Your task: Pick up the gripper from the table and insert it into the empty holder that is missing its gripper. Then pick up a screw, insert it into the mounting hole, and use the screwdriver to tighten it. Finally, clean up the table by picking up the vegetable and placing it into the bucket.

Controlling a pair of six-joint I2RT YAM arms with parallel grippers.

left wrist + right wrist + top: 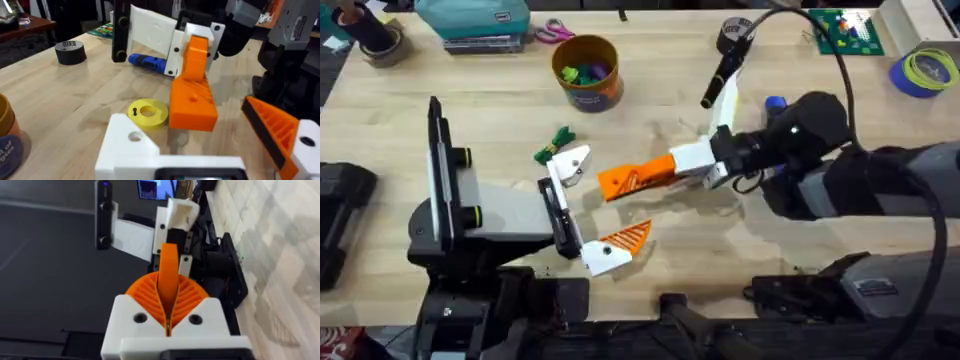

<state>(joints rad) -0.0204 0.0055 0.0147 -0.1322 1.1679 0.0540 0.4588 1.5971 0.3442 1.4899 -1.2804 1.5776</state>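
My right gripper is clamped on the loose orange plastic wedge finger, its tip near the bare white angular holder on my left gripper, whose jaws stand wide. Green leafy toy vegetable lies just beyond that holder. Round orange-brown bucket sits farther back; blue pen-shaped screwdriver lies beneath my right arm.

The gripper is held above mid-table, between the holder on its left and the right gripper on its right. The vegetable sits just beyond the holder; farther back stands the bucket, toys inside. The screwdriver lies right of centre, partly under the right arm. A tape roll sits at the far edge.
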